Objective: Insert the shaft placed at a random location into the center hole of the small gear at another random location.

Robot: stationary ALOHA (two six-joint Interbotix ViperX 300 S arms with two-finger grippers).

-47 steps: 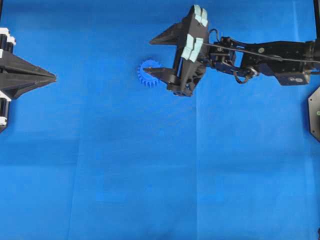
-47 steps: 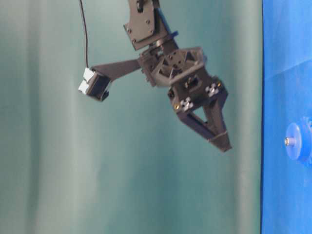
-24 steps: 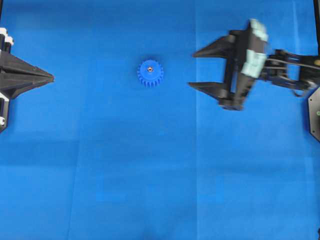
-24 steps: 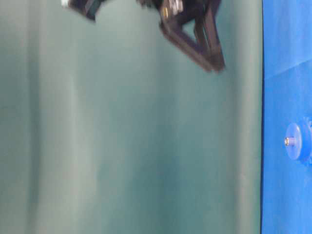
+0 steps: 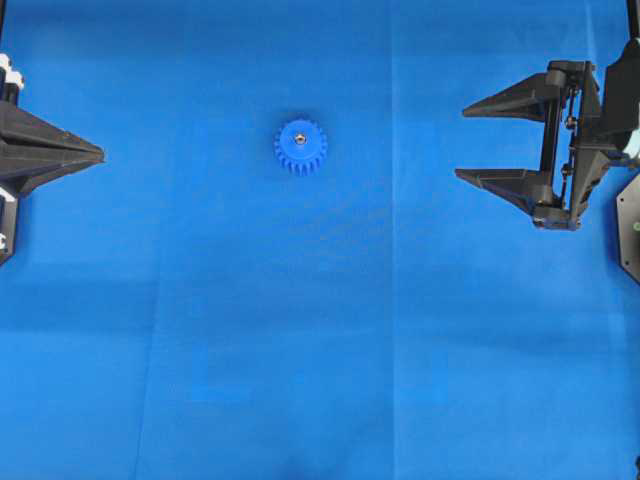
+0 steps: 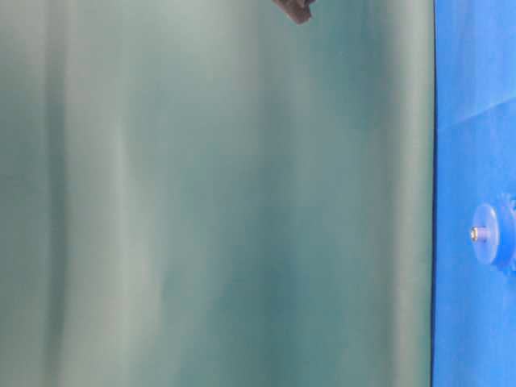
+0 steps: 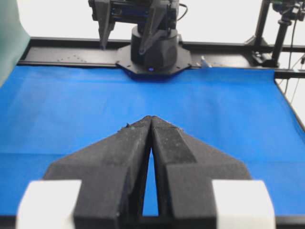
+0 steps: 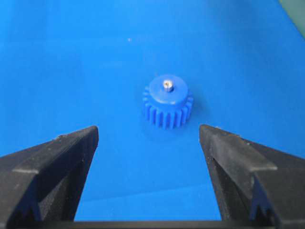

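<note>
At the left edge of the overhead view my left pincer (image 5: pixel 100 154) points inward over the blue-matted worktop (image 5: pixel 300 340), its black wedge fingers pressed together to one sharp tip with nothing between them. My left wrist camera shows the same: the two dark pads (image 7: pixel 136 143) meet along a thin seam.

Further right, in the upper middle of the mat, sits the small bright blue plastic toothed gear (image 5: pixel 300 147), flat on the worktop and well apart from both pincers. The tiny silvery-grey metal shaft (image 8: pixel 167 85) stands upright in the centre hole of its raised round hub, its end poking just above the hub face. From table level the pin's tip (image 6: pixel 476 234) shows as a pale dot on the hub, though that view is soft and I would not swear to how far it projects.

At the right edge my right pincer (image 5: pixel 462 142) is spread wide and holds nothing, both black fingers aimed toward the gear, which my right wrist camera frames between them at a distance.
</note>
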